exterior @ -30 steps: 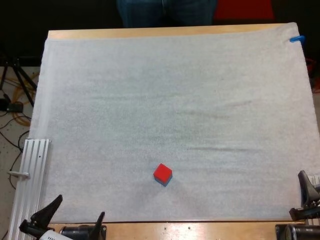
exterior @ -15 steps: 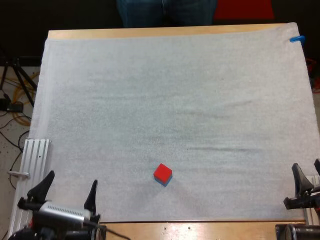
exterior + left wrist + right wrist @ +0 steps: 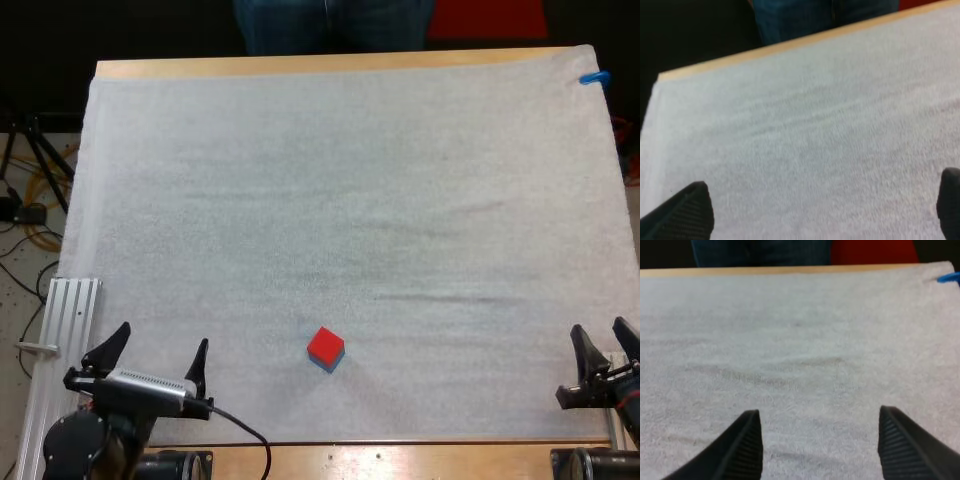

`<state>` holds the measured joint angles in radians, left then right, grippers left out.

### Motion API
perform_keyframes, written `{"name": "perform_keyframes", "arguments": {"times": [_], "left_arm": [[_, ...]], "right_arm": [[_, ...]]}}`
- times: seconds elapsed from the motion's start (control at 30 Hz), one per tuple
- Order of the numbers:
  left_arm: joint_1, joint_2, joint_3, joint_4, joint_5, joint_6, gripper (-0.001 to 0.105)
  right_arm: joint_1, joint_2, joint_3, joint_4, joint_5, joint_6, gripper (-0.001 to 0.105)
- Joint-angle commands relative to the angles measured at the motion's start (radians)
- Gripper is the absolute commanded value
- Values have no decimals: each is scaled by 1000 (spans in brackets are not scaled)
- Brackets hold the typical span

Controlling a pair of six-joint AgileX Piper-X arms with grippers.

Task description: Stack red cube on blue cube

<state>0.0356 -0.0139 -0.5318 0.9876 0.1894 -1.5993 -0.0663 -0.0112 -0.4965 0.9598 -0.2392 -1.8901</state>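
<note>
Red cube [image 3: 325, 344] sits on the blue cube [image 3: 331, 362] by the mat's [image 3: 350, 200] near edge, unmoved, so we judge the stack done. In the last second our left fingers [image 3: 108, 347] have come forward over the mat and our right fingers [image 3: 580, 346] have edged inward. Both pairs stand apart and empty. A rail [image 3: 68, 330] lies beside the left fingers, and legs [image 3: 335, 25] stand beyond the desk [image 3: 300, 66]. Nothing blocks the cubes.
</note>
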Motion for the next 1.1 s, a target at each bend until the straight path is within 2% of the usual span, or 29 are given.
{"name": "perform_keyframes", "arguments": {"times": [0.0, 0.43, 1.07], "left_arm": [[0, -138, 9, -15, -7, -19, 87], [0, -138, 44, -22, -7, -44, 87], [0, -138, 43, -22, -7, -43, 87]], "right_arm": [[1, -38, 5, -14, -12, -14, 51], [1, -38, 11, -5, -4, 30, 51], [1, -38, 8, -5, -1, 36, 51]]}}
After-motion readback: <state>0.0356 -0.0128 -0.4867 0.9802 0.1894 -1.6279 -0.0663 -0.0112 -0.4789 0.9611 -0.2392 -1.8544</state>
